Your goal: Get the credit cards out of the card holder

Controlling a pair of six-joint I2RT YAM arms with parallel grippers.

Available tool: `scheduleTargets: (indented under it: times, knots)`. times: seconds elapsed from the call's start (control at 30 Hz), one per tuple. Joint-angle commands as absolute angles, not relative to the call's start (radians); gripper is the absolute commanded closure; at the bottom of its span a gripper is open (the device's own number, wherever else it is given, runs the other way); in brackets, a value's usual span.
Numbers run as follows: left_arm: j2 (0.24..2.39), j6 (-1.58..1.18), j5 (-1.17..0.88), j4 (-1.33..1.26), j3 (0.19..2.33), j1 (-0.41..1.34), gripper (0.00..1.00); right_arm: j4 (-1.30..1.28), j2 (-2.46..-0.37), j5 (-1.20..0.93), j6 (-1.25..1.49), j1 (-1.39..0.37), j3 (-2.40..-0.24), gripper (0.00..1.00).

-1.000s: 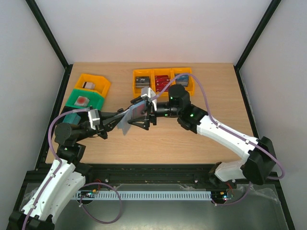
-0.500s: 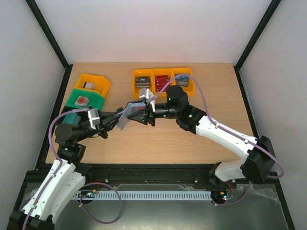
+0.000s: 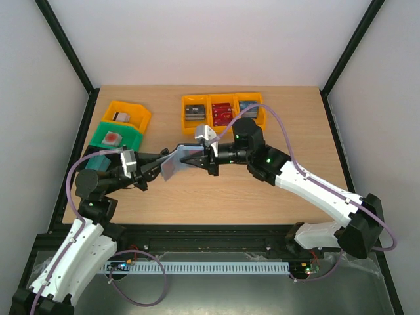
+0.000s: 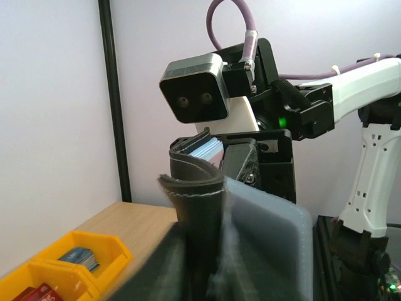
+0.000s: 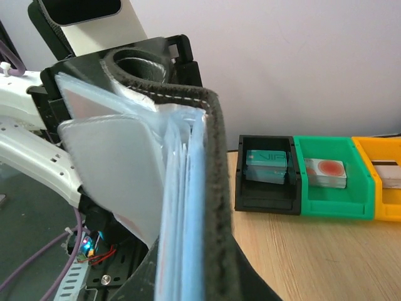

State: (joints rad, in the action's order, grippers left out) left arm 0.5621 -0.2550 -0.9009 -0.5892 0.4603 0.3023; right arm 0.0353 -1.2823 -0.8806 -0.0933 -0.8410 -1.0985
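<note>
The black card holder hangs above the table's middle, held between both arms. My left gripper is opening at its near side; in the left wrist view the card holder stands upright between the fingers, with a grey-blue pocket spread to the right. My right gripper is shut on the opposite edge. In the right wrist view, the card holder is seen edge-on. Thin bluish layers lie against the black cover; I cannot tell credit cards from pockets there.
Three joined orange bins with card stacks stand at the back. At the left are an orange bin, a green bin and a black bin with a teal card.
My right gripper went from wide open to shut on the card holder's far edge, and the right arm shifted slightly right. The left gripper has begun to open.
</note>
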Motion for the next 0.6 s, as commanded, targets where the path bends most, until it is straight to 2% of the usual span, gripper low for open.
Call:
scheduleTargets:
  times: [0.0,0.13,0.27,0.57]
  knots:
    - [0.545,-0.251,-0.917,-0.589,0.46,0.284,0.75,0.033,-1.235,-0.916,-0.106,-0.813,-1.129,0.98]
    - [0.528,-0.229,-0.949,-0.538,0.465,0.251,0.51,0.025,-1.218,-0.962,-0.099,-0.784,-1.125,0.98]
    - [0.514,-0.179,-1.005,-0.453,0.488,0.217,0.35,-0.005,-1.209,-1.009,-0.117,-0.767,-1.128,0.98]
    - [0.52,-0.146,-1.064,-0.43,0.501,0.212,0.28,-0.016,-1.227,-1.05,-0.097,-0.767,-1.144,0.98]
